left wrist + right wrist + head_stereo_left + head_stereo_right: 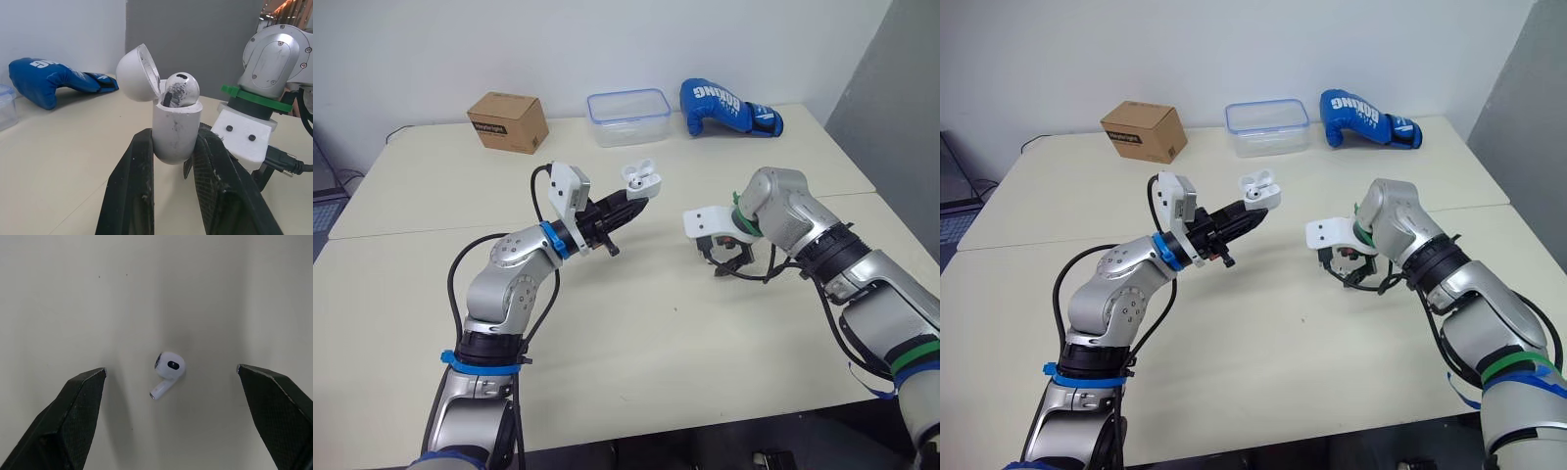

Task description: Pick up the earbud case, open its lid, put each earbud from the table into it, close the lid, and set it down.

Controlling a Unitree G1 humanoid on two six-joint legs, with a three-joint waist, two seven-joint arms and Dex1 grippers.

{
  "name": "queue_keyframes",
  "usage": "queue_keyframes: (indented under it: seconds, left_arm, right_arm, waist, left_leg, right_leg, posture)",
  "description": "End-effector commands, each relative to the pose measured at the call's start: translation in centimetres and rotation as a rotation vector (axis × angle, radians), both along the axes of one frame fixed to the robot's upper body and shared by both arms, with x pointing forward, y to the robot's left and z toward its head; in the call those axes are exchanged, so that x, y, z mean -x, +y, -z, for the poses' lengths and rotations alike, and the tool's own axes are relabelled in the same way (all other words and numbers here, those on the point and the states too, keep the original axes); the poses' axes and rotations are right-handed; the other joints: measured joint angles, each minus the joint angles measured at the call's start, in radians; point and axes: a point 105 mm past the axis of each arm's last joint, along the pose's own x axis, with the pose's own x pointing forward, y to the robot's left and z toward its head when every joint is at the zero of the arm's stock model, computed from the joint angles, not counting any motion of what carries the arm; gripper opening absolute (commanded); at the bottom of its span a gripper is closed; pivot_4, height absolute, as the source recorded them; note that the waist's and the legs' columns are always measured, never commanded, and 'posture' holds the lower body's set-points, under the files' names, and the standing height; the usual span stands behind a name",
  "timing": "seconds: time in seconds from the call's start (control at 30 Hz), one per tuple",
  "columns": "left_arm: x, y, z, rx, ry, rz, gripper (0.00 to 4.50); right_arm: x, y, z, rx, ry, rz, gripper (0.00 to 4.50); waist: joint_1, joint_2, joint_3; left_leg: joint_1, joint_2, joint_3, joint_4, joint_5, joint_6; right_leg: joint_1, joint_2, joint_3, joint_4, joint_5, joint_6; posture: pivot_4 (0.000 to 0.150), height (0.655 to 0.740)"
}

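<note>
My left gripper [634,203] is shut on the white earbud case [642,178] and holds it in the air above the middle of the table. The case's lid [138,73] stands open, and one earbud [181,88] sits in the case [175,126]. To the right, my right gripper [728,262] points down at the table top. In the right wrist view it [171,371] is open, with a second white earbud [168,370] lying on the table between its black fingers [73,401], which do not touch it.
Along the back of the table [636,343] are a brown cardboard box [509,120], a clear plastic container with a blue rim [628,116] and a blue boxing glove [724,106]. A seam runs across the table behind the arms.
</note>
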Motion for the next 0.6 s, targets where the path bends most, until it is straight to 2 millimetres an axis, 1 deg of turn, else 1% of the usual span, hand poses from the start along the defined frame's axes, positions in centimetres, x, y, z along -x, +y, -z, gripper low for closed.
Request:
queue_keyframes:
  seconds: [0.03, 0.07, 0.6]
  left_arm:
    - [0.4, -0.3, -1.19, 0.004, -0.056, 0.013, 0.71]
    - [0.41, -0.33, -1.18, 0.005, -0.056, 0.013, 0.71]
    - [0.52, -0.32, -1.02, 0.007, -0.055, 0.007, 0.71]
  right_arm:
    - [-0.13, 0.1, -0.05, 0.004, 0.0, -0.002, 4.1]
    - [-0.15, 0.1, 0.11, 0.006, 0.006, 0.002, 3.91]
    - [-1.01, 0.19, 0.82, 0.012, 0.027, 0.06, 3.91]
  waist:
    - [0.0, 0.0, 0.0]
    - [-0.001, 0.0, 0.0]
    - [-0.002, 0.0, -0.001]
  left_leg:
    - [0.0, 0.0, 0.0, 0.0, 0.0, 0.0]
    - [0.0, 0.0, 0.0, 0.0, 0.0, 0.0]
    - [0.002, 0.0, 0.0, 0.0, 0.0, 0.0]
  right_leg:
    - [0.0, 0.0, 0.0, 0.0, 0.0, 0.0]
    - [0.0, 0.0, 0.0, 0.0, 0.0, 0.0]
    - [0.001, 0.0, 0.0, 0.001, 0.0, 0.0]
  posture:
    - [0.15, 0.74]
    - [0.15, 0.74]
    - [0.15, 0.74]
